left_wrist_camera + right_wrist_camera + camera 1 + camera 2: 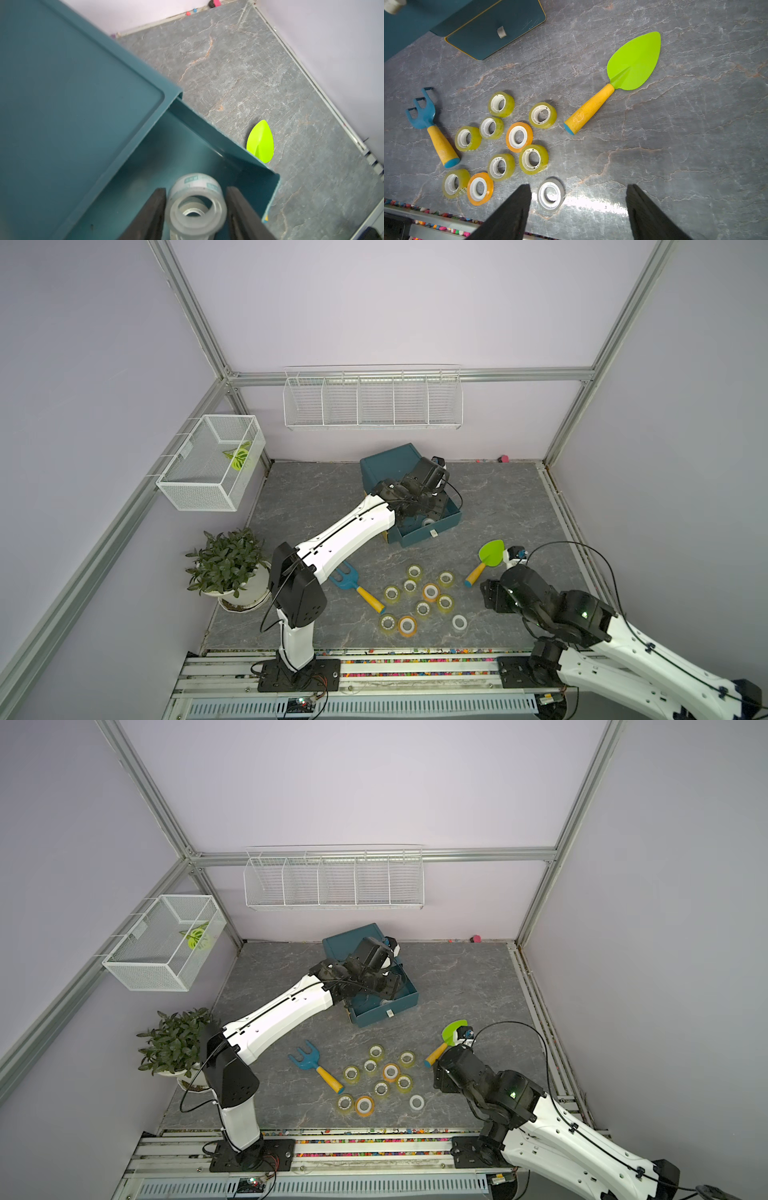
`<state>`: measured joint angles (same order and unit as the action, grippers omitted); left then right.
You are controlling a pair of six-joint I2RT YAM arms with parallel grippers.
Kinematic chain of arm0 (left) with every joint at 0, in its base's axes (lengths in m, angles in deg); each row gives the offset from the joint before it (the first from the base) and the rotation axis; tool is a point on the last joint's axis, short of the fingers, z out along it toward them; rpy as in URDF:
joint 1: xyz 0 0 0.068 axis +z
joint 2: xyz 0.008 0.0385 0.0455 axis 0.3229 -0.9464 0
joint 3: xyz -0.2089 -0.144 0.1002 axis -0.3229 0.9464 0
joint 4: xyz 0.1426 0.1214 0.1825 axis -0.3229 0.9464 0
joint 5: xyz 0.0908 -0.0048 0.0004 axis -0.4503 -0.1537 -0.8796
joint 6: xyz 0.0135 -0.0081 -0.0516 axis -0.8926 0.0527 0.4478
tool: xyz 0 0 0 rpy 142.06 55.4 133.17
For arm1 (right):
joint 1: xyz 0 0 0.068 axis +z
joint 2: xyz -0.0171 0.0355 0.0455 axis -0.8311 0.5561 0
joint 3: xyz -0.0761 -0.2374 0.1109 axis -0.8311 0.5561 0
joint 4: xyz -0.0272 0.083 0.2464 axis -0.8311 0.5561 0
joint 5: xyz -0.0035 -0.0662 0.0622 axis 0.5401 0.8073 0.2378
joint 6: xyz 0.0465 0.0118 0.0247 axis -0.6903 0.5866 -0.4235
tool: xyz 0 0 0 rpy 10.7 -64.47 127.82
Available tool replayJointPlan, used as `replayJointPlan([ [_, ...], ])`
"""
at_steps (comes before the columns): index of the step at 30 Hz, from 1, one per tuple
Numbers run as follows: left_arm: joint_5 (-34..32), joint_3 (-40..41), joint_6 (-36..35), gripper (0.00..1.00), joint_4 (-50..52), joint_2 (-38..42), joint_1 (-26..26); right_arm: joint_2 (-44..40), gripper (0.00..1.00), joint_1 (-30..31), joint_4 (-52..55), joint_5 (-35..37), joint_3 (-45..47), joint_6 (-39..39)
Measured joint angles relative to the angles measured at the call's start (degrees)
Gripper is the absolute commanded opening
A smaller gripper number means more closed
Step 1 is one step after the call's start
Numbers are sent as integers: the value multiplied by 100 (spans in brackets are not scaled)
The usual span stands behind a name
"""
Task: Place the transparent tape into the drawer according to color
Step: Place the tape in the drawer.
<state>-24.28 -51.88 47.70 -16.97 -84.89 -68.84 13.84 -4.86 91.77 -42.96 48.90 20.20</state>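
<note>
Top views both show you the potted plant (226,562) at the left edge of the table (519,506), and right of it the blue rake (353,585) lying flat with its yellow handle pointing toward the tape. Further back, your left arm (349,531) reaches over the teal cabinet (386,464) and its pulled-out drawer (451,520). Through the left wrist camera you see the left end effector (195,189) down inside that drawer, with a clear tape roll (197,212) between its fingers (158,209). The fingers stand close against the roll's sides; you cannot tell whether they clamp it or merely flank it.

Right of the rake, near the front of the table, the rest of the tape lies flat in a loose cluster: seven yellow-green rolls (501,104), two orange rolls (519,136) among them, and a lone clear roll (550,194) at the cluster's right front corner, apart from the others. Right of the cluster, the green trowel (635,62) lies flat, its yellow handle angled toward the rolls.

Your right end effector (579,187) hovers above the table at the right of the cluster, jaws spread wide and gripping nothing; in the right wrist view the lone clear roll appears between the fingertips (525,191), close by one of them. Both top views place it close to the trowel's handle end.
</note>
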Motion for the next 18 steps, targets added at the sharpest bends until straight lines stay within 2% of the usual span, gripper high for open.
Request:
replayJointPlan([
  [10, 173, -46, -13, 88, 94, 334, 0, 39, 78, 0, -9, -44, 0, -17],
  [13, 317, 407, 44, 94, -79, 1008, 0, 109, 78, 0, -9, -133, 0, -15],
  [16, 417, 1300, 149, 100, -389, 2037, -13, 262, 78, 0, -13, -269, 9, 7],
  [18, 446, 2002, 264, 100, -621, 2804, -22, 422, 78, 0, -42, -398, 37, 35],
])
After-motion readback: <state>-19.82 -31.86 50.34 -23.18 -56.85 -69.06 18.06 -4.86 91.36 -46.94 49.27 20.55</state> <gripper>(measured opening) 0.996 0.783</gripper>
